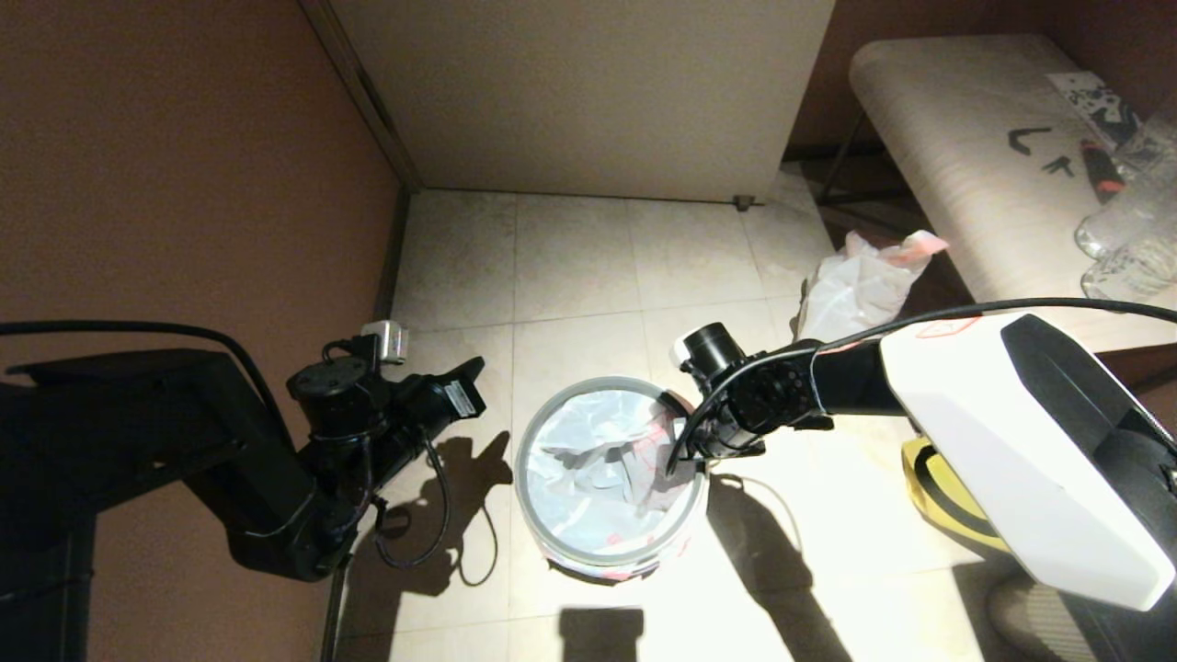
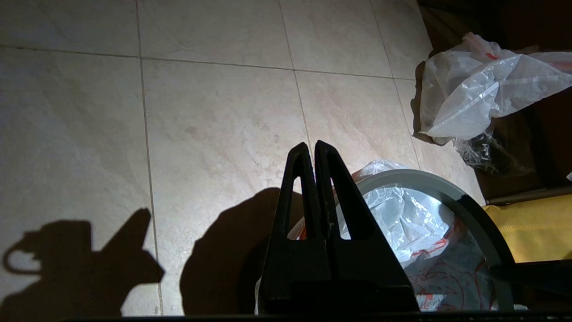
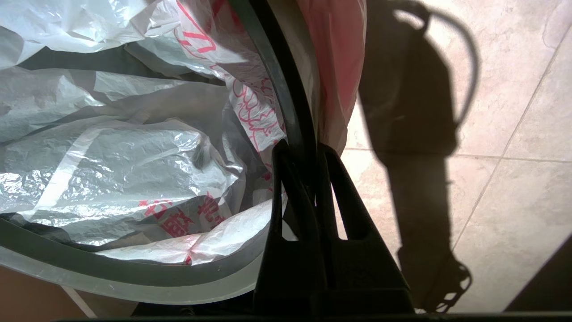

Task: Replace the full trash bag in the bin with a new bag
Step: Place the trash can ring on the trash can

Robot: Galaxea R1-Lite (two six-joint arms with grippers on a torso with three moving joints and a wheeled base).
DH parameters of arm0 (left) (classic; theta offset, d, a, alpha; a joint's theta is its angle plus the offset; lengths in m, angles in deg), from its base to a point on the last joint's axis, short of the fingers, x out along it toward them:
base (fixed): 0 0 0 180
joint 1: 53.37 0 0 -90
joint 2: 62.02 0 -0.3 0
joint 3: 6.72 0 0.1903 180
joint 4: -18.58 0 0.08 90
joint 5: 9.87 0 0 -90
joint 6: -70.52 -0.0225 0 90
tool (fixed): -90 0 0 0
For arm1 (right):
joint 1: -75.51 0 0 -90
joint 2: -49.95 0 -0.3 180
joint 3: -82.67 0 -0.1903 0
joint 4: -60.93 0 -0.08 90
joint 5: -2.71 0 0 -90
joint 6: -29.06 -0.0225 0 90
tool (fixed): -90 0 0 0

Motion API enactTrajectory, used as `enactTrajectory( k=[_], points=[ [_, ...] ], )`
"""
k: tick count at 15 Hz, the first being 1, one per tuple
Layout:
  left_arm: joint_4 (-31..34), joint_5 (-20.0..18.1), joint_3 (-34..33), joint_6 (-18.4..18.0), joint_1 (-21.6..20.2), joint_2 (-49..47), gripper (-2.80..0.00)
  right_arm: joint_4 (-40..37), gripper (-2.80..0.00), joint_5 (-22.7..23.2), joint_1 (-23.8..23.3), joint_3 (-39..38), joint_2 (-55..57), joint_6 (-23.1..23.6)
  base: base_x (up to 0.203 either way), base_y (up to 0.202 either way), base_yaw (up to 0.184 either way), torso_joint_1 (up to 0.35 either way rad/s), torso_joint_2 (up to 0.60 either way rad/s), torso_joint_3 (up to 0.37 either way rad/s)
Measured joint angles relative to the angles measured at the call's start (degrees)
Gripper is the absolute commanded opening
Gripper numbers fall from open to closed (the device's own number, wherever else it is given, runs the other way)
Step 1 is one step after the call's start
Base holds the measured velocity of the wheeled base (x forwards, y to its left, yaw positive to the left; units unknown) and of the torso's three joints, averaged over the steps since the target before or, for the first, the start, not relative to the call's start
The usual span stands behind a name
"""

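The bin [image 1: 588, 554], black with a grey ring rim, stands on the tiled floor. The new bag [image 1: 598, 469], translucent with red line drawing, lies crumpled inside it, its edge folded over the rim. My right gripper [image 1: 685, 455] is at the bin's right rim. In the right wrist view this gripper [image 3: 306, 150] is shut on the rim [image 3: 111, 270]. The full trash bag [image 1: 860, 285], whitish with a pink-red top, sits on the floor by the bench. My left gripper [image 1: 469, 377] hangs shut and empty left of the bin.
A bench [image 1: 965, 165] with clear bottles [image 1: 1131, 230] stands at the far right. A yellow tote [image 1: 938, 496] lies under my right arm. A small clear wrinkled bag [image 2: 487, 152] sits beside the full trash bag [image 2: 473, 98]. A brown wall runs along the left.
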Motion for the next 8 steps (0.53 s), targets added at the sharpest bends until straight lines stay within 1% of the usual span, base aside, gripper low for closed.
enactTrajectory(
  k=[5,8],
  points=[
    [0.00,0.01,0.09,-0.03,0.00,-0.23,-2.80,0.38,-2.80,-1.67,-0.22,0.72,1.70,1.37,0.000,0.000,0.000,0.000,0.00,0.000],
    [-0.02,0.01,0.09,-0.04,0.00,-0.23,-2.80,0.33,-2.80,-1.73,-0.61,2.04,2.53,3.16,0.000,0.000,0.000,0.000,0.00,0.000]
  ],
)
